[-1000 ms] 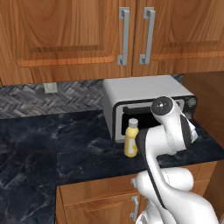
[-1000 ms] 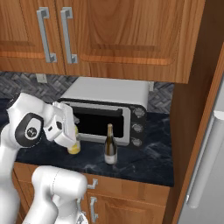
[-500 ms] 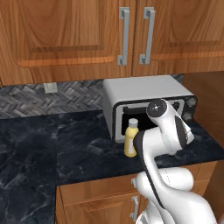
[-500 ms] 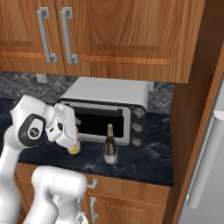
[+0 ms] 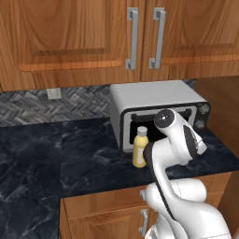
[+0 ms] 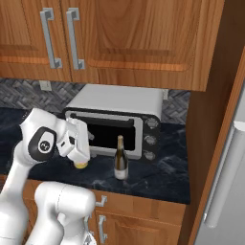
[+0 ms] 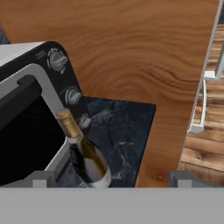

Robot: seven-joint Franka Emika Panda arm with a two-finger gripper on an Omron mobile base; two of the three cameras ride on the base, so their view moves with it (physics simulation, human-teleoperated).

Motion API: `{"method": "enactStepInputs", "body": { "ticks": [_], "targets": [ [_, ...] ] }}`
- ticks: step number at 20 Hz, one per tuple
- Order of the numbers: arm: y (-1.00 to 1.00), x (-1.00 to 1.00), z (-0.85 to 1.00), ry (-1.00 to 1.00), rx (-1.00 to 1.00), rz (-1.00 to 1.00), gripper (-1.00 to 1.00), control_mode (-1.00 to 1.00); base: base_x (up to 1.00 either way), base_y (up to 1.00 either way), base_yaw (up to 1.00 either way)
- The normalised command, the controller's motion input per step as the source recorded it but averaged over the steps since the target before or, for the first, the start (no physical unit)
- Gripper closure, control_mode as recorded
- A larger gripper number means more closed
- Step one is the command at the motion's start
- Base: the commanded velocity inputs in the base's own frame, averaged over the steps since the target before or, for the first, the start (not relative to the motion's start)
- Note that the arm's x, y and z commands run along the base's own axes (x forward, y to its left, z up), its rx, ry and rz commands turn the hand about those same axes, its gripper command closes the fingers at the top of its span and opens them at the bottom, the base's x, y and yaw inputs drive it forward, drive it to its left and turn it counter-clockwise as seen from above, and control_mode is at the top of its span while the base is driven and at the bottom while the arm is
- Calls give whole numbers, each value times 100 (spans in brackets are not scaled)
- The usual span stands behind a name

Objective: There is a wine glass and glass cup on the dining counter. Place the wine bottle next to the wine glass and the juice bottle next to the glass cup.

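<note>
Right base view shows the open gripper (image 6: 85,154) has swung right from the juice bottle (image 5: 140,147) toward the wine bottle (image 6: 120,159), likely next.

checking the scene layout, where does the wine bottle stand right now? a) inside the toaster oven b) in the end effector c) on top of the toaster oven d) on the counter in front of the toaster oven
d: the wine bottle stands upright on the counter before the toaster oven, held by nothing.
</note>
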Motion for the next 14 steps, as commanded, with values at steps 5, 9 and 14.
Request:
{"method": "enactStepInputs", "body": {
  "ticks": [5,9,14],
  "targets": [
    [-19,4,-9,0,0,4,-100,-100,0,0,0],
    [0,14,-21,-4,0,0,-100,-100,0,0,0],
    [0,19,-22,-4,0,0,-100,-100,0,0,0]
  ]
}}
